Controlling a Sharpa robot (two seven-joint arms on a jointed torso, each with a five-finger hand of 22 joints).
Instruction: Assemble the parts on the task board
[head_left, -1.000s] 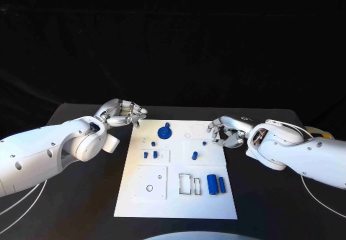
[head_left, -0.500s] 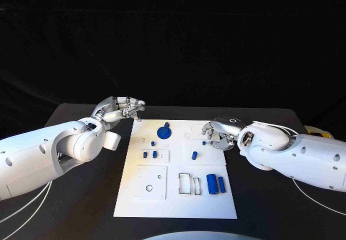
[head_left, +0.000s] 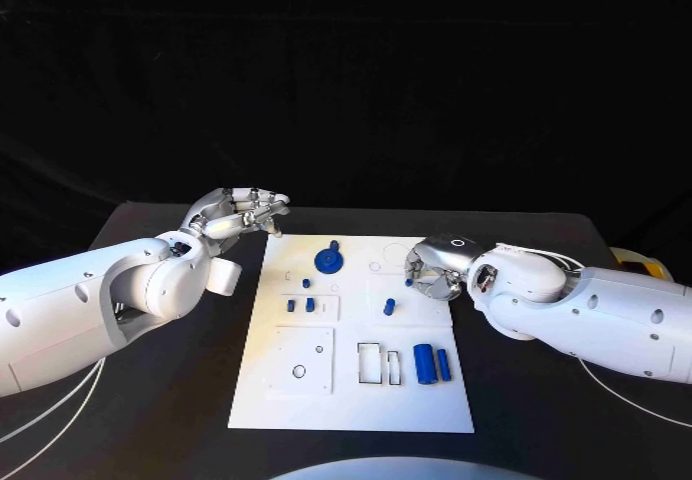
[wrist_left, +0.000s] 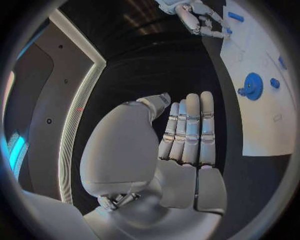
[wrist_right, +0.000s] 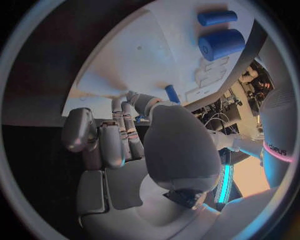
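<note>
Looks like pick-up step: right hand (head_left: 437, 272) over task board (head_left: 361, 400) upper right, fingers curled by small blue peg (head_left: 410, 283), grip can't tell; left hand (head_left: 238, 213) empty, fingers straight, off board's far-left corner; next needs sure pinch on peg.

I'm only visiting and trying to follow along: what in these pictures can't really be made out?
- Head view: the right hand hangs over the task board's right edge; its own back hides the fingertips, so whether it touches the small blue part is unclear.
- Right wrist view: the thumb covers where the fingers meet a blue peg.
</note>
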